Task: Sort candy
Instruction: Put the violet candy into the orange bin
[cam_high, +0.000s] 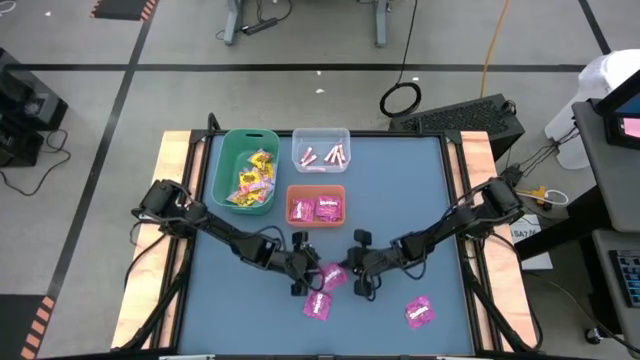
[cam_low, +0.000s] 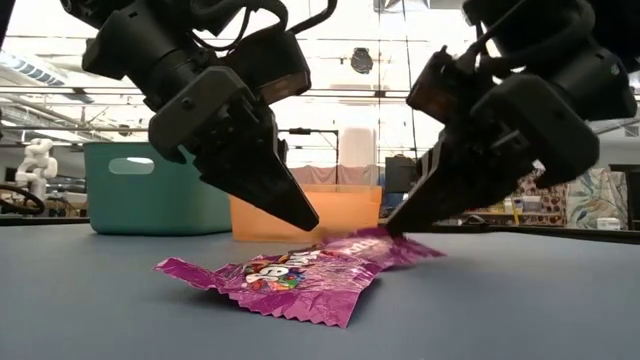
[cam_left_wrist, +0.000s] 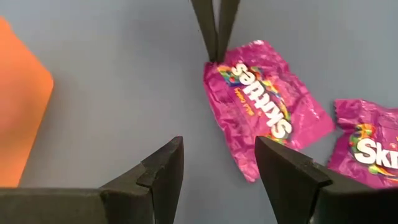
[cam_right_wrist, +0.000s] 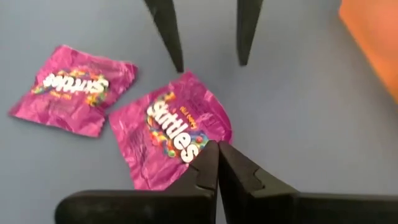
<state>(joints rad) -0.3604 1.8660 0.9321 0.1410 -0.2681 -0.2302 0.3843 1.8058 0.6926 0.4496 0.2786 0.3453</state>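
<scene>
Right tool pinched shut on magenta packet edge for lifting. Left tool open, idle at 9 o'clock of packet, just above the counter.

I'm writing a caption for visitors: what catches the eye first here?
Both grippers meet over one magenta Skittles packet at the table's near middle: the right gripper has its jaws shut on the packet's edge, the left gripper hangs open beside it. Behind stand a green bin of yellow candy, a clear tray and an orange bin.

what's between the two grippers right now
One magenta packet lies between left gripper and right gripper; the high view shows it.
</scene>
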